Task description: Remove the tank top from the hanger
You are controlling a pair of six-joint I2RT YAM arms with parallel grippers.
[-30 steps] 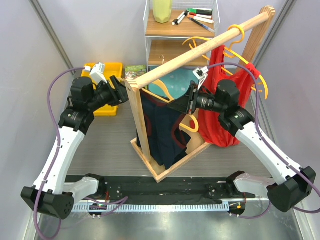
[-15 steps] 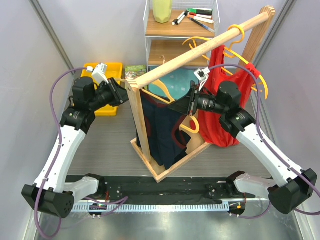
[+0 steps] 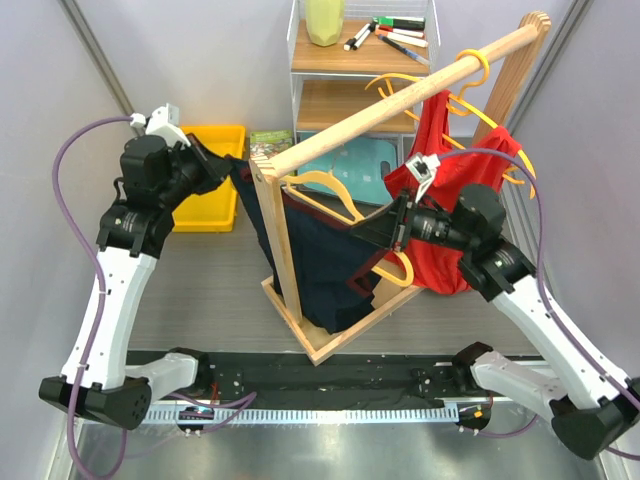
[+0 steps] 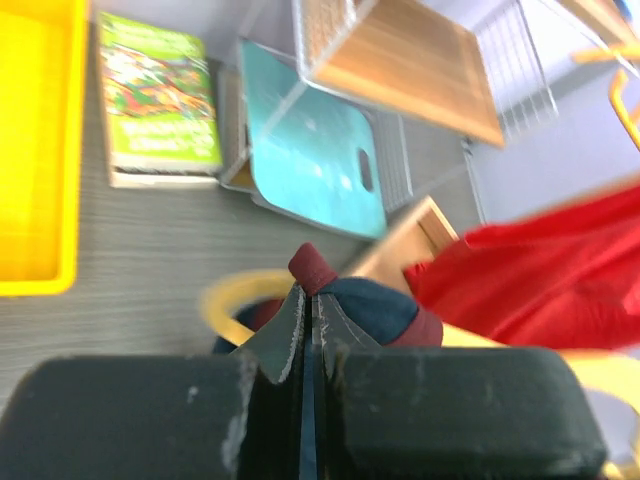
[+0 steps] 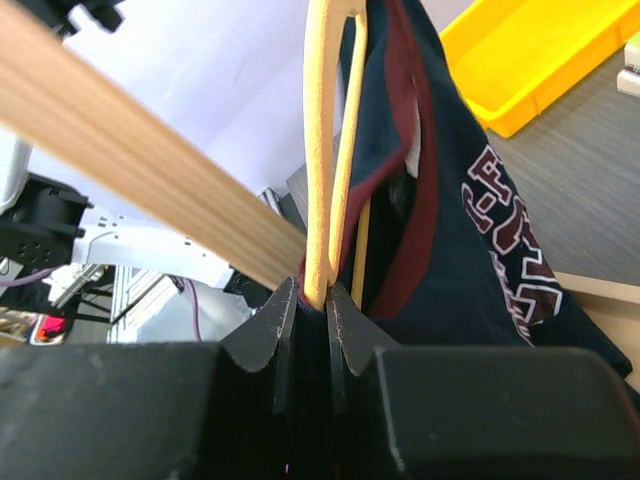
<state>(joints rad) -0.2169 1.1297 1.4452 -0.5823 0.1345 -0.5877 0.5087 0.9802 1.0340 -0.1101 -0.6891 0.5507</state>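
Tank top (image 3: 325,265): we note left gripper (image 4: 306,298) pinching its strap, arm high left of wooden rail (image 3: 400,100); right gripper (image 5: 312,290) clamps hanger (image 5: 320,150).

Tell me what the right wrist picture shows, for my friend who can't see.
The right tool pinches a yellow hanger that carries a navy tank top with maroon trim. A wooden rail crosses on the left, and a yellow bin sits upper right.
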